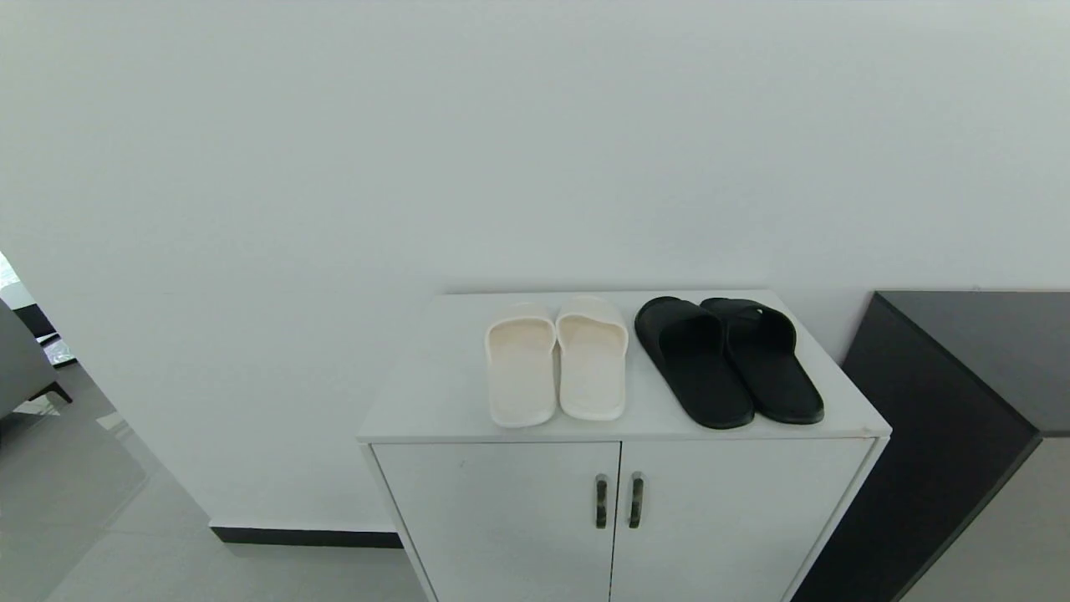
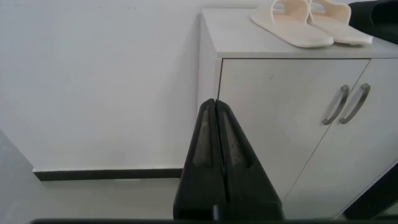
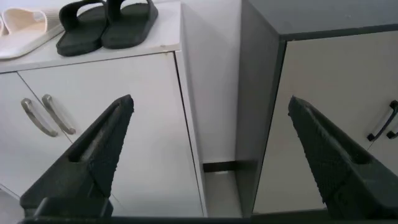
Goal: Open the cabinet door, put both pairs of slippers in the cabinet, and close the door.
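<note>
A white cabinet (image 1: 501, 502) stands against the wall with both doors closed and two dark handles (image 1: 618, 500) at the middle seam. On its top lie a cream pair of slippers (image 1: 556, 361) on the left and a black pair of slippers (image 1: 727, 359) on the right. My left gripper (image 2: 216, 106) is shut with nothing in it, held low in front of the cabinet's left side (image 2: 267, 112). My right gripper (image 3: 211, 112) is open and empty, held low off the cabinet's right corner (image 3: 180, 124). The cream pair (image 2: 311, 22) and the black pair (image 3: 106, 25) show in the wrist views.
A dark grey cabinet (image 1: 945, 435) stands right beside the white one, its side (image 3: 261, 99) close to it with a narrow gap. Grey floor lies to the left, with a dark baseboard (image 1: 305, 537) along the wall.
</note>
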`<state>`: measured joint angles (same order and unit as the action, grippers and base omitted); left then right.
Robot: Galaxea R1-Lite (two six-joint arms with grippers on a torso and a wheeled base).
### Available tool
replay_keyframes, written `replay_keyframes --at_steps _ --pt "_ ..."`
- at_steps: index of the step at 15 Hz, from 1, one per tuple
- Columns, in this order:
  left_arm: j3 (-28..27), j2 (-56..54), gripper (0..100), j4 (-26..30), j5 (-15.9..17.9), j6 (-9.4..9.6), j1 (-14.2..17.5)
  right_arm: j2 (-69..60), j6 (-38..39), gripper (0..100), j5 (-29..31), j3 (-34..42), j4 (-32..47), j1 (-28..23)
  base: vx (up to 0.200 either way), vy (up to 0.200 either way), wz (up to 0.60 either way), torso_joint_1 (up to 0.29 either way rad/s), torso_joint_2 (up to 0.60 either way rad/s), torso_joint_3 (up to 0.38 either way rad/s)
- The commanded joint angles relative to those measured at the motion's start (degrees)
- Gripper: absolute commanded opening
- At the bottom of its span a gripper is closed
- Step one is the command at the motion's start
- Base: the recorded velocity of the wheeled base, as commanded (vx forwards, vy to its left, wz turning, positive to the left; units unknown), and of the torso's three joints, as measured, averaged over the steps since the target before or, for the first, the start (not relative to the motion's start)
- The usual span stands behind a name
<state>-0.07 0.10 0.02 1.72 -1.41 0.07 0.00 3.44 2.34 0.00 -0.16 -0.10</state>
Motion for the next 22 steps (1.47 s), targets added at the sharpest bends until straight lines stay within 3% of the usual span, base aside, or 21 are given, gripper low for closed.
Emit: replay_keyframes --at_steps 1,3,5,7,8,10,12,14,20,22 --pt "0.0 0.0 0 0.0 0.0 0.01 0.0 0.0 -0.2 100 -0.5 -0.6 -0.7 0.0 0.000 0.000 0.00 0.000 0.00 0.000" --pt "0.0 0.0 0 0.0 0.0 0.10 0.0 9.2 7.6 100 -0.8 -19.9 0.4 2.2 0.000 0.000 0.00 0.000 0.00 0.000" --pt "0.0 0.0 0 0.0 0.1 0.27 0.0 24.9 5.6 100 -4.9 -29.6 8.5 4.0 0.000 0.000 0.00 0.000 0.00 0.000" --pt "0.0 0.0 0 0.0 0.0 0.18 0.0 37.6 4.6 100 -7.0 -31.2 4.9 4.2 0.000 0.000 0.00 0.000 0.00 0.000" --pt "0.0 0.0 0 0.0 0.0 0.18 0.0 45.0 4.8 100 -6.9 -31.0 -0.8 5.4 0.000 0.000 0.00 0.000 0.00 0.000" --pt "0.0 0.0 0 0.0 0.0 0.18 0.0 52.6 7.8 100 -4.5 -31.2 -7.8 13.3 0.000 0.000 0.00 0.000 0.00 0.000" --pt "0.0 0.0 0 0.1 0.0 0.18 0.0 57.9 9.9 100 3.8 -31.9 -11.8 24.0 0.000 0.000 0.00 0.000 0.00 0.000" --pt "0.0 0.0 0 0.0 0.0 0.18 0.0 64.0 10.0 100 8.9 -34.4 -14.7 29.9 0.000 0.000 0.00 0.000 0.00 0.000" --pt "0.0 0.0 0 0.0 0.0 0.27 0.0 80.8 9.2 100 11.1 -40.9 -19.7 31.6 0.000 0.000 0.00 0.000 0.00 0.000" --pt "0.0 0.0 0 0.0 0.0 0.27 0.0 86.7 9.1 100 13.0 -40.8 -27.5 31.6 0.000 0.000 0.00 0.000 0.00 0.000"
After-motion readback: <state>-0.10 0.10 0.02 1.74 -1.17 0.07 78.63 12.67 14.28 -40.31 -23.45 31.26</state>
